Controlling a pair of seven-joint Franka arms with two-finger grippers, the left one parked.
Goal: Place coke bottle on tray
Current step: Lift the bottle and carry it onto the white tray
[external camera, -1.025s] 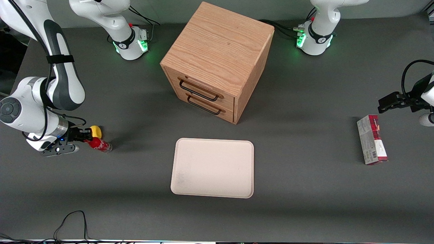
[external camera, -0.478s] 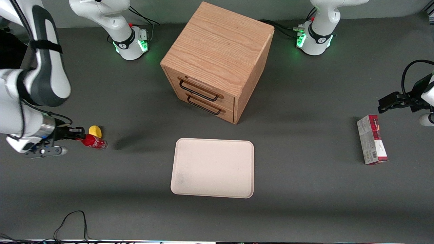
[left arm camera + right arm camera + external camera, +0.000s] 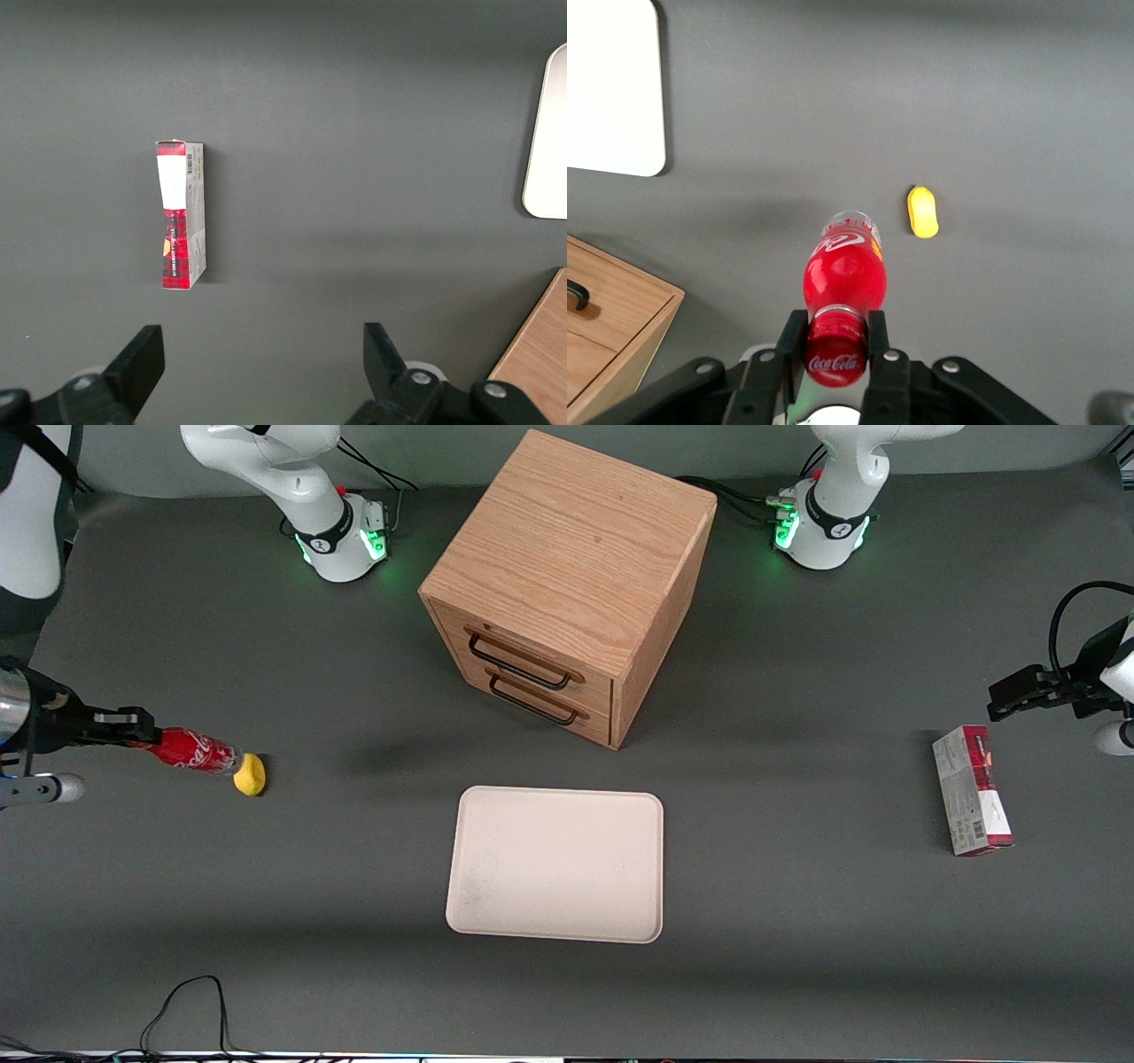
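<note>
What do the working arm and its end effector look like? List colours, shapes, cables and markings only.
The working right arm has glossy white rounded shells with dark grey bands and a silver metal wrist ring. A thin black cable runs along it. Its end effector is matte black, with two slim, flat black fingers and round screw heads on the body. The white base glows green.

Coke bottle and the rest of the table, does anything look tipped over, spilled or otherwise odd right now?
Nothing spilled or damaged. The coke bottle is off the table, gripped at its cap by the hand at the working arm's end. The tray lies flat and bare. Only the red-and-grey carton lies on its side.
</note>
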